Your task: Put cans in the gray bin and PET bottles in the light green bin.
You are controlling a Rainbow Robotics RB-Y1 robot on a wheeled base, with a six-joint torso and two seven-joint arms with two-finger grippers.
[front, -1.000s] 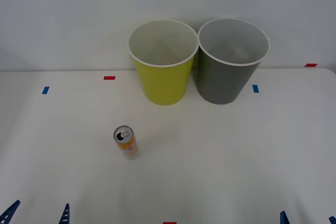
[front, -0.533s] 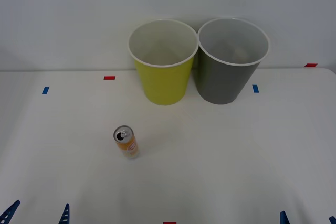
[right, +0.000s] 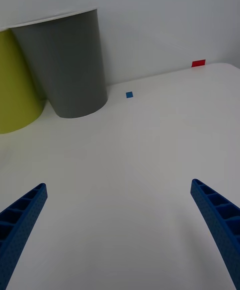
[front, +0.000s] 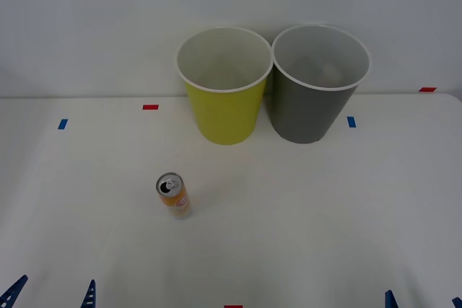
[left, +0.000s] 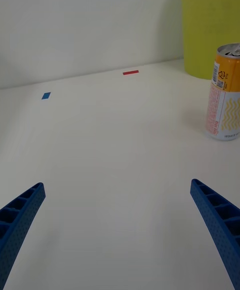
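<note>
The slim can (front: 173, 195) stands upright on the white tabletop (front: 325, 207), alone and well short of both bins, so a careless approach could tip and roll it; a sideways knock from one finger would do it. Dropping it into the light green bin (front: 224, 88) instead of the touching gray bin (front: 317, 88) is the other risk. The left pincer (front: 50, 295) and right pincer (front: 422, 301) hang low at the near edge, fingers spread wide and empty.
</note>
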